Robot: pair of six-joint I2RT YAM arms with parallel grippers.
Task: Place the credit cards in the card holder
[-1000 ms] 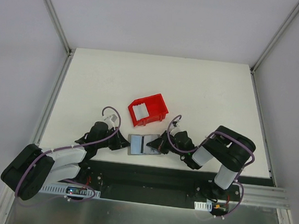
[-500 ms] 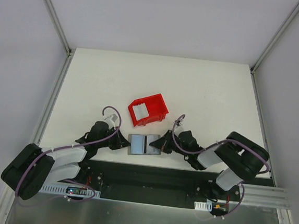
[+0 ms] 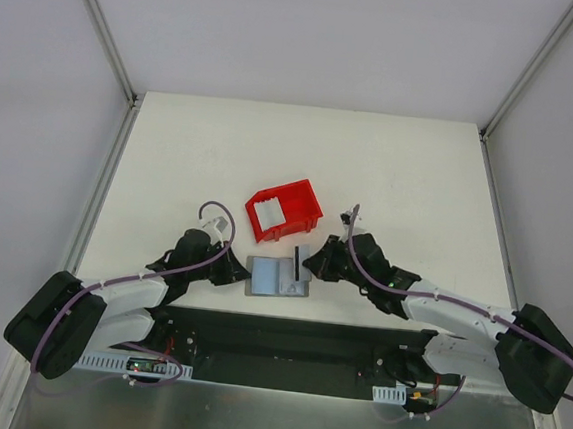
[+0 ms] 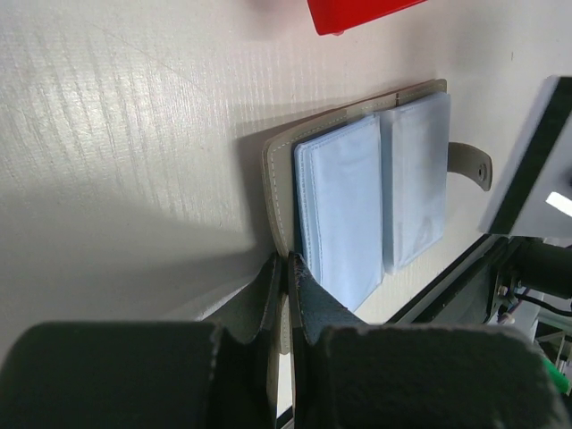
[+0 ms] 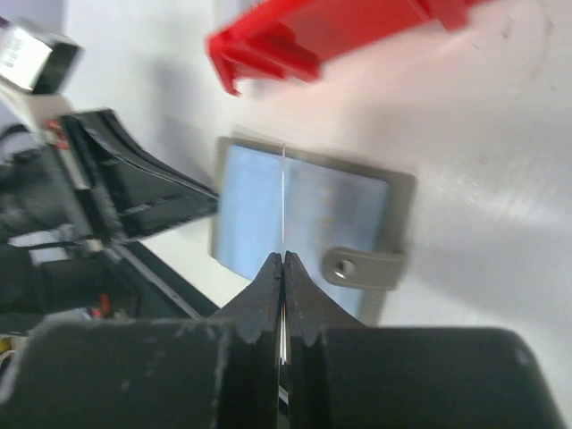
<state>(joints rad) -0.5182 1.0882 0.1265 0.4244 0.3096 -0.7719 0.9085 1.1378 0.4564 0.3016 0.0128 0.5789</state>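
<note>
Your holder [image 3: 278,279] lies open just below frame centre, long axis left-right, and no card is visibly seated in it. One card [image 3: 296,259] stands on edge over the right-hand leaf, long axis up-frame, pinched tight in the right claw [image 3: 305,264]. Another card [image 3: 270,211] waits in the bin [image 3: 307,208] above. The left claw [image 3: 233,271] is clamped on the holder's left edge.

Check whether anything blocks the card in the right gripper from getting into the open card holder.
Nothing visible does. The right gripper holds the credit card on edge over the open card holder. The left gripper pinches only the holder's edge on its own side, and the red bin sits beyond it, off the path.
</note>
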